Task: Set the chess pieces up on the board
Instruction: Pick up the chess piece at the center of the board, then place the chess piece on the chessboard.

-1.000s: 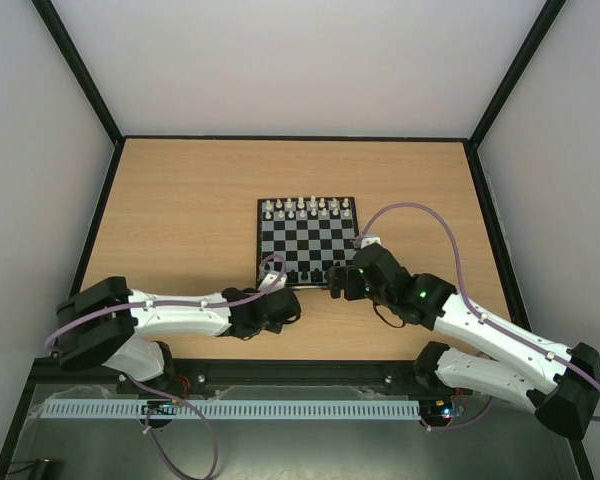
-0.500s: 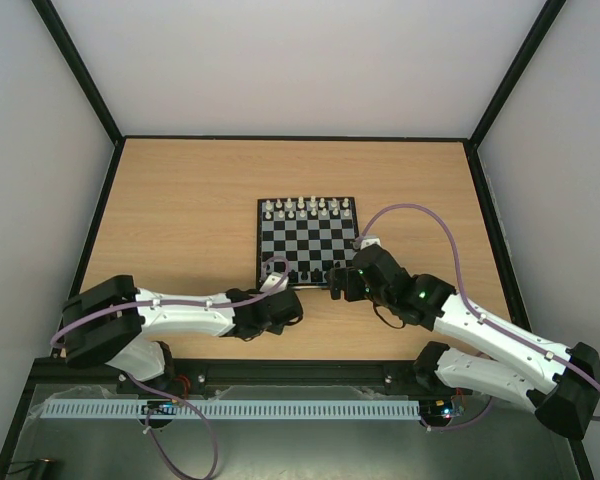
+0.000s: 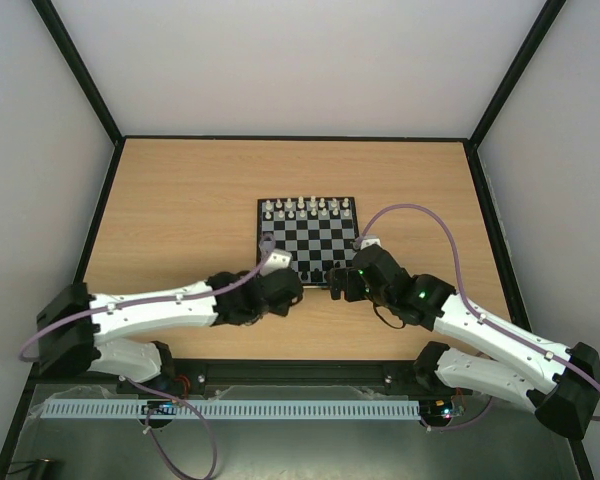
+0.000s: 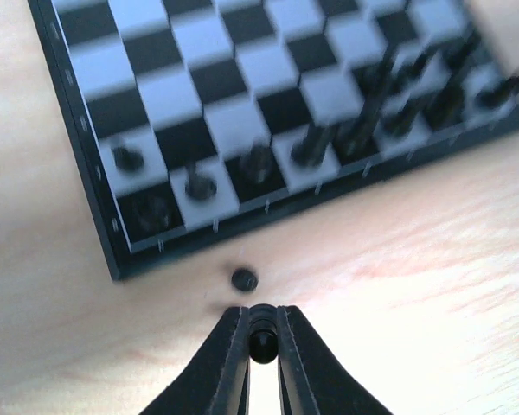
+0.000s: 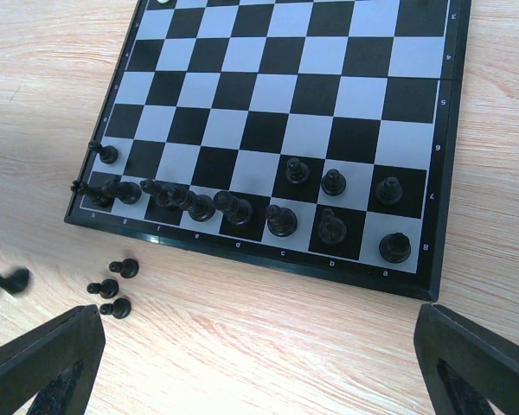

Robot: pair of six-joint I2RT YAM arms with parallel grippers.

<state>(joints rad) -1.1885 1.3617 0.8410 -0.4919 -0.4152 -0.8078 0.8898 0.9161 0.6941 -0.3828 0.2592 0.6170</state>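
The left jaws are pressed together on one small black piece (image 4: 261, 344); whether it touches the counter (image 4: 432, 285) I cannot tell. Just beyond them, at 12 o'clock, a loose piece (image 4: 244, 279) lies on the wood beside the near border of the board (image 4: 199, 52). The right jaws stand wide apart and empty at 6 o'clock of the board. Two more pieces (image 5: 104, 287) wait at 5 o'clock of its near left corner. The nearest row looks almost full, and the second row has free squares. I judge the step is carrying the held piece to the board. The next move calls for lifting it over the border and lowering it onto a free square, clear of the close neighbours.
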